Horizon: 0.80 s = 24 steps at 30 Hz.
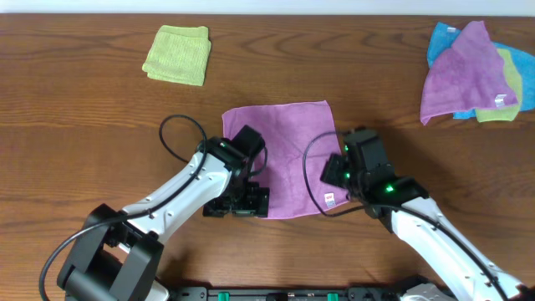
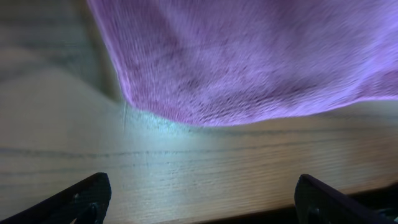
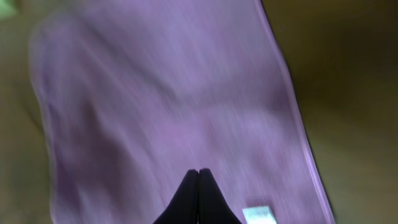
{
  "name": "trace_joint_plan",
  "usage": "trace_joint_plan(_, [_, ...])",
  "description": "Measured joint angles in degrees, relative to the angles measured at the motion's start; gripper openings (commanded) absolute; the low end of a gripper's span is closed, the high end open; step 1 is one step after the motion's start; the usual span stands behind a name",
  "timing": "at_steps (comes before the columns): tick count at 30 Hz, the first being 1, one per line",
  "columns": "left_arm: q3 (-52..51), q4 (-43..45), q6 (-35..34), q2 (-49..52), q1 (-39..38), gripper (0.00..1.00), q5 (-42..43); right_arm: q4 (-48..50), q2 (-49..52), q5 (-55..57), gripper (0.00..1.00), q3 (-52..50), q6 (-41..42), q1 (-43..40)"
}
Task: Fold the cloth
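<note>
From the overhead camera I see the cloth (image 1: 288, 142) lying flat on the table (image 1: 84, 125), in the middle, in front of both arms. Its little white tag (image 1: 329, 199) is at the near right corner. The left arm (image 1: 180, 188) reaches to the cloth's near left corner. The right arm (image 1: 418, 221) reaches to its right edge, by the tag. A green towel (image 1: 177, 54) lies far back on the left. A pile of towels (image 1: 468, 71) lies far back on the right. Both are well apart from the cloth.

In the left wrist camera the left jaws are spread wide, with one finger (image 2: 81, 199) at each bottom corner and bare table between them. A rounded corner of the cloth lies ahead of them, not touching.

The right wrist camera's picture is blurry. The right jaws are pressed together over the cloth, with the tag just beside them. They do not pinch any cloth.
</note>
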Motion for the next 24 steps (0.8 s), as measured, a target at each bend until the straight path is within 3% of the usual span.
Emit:
trace_joint_plan(5, [-0.5,-0.5,-0.1,0.0,0.0,0.95,-0.7,14.1,4.9,0.3,0.01,0.4,-4.9,0.0])
trace_joint_plan(10, [-0.5,0.5,-0.3,0.0,-0.1,0.95,-4.2,22.8,16.2,-3.4,0.01,1.2,-6.8,0.0])
trace_joint_plan(15, [-0.5,-1.3,-0.4,0.0,-0.1,0.95,-7.9,22.4,25.4,-9.1,0.02,6.3,-6.9,0.0])
trace_joint_plan(24, [-0.5,-1.2,-0.4,0.0,-0.1,0.95,-11.5,19.6,27.1,-14.6,0.02,15.6,-6.6,1.8])
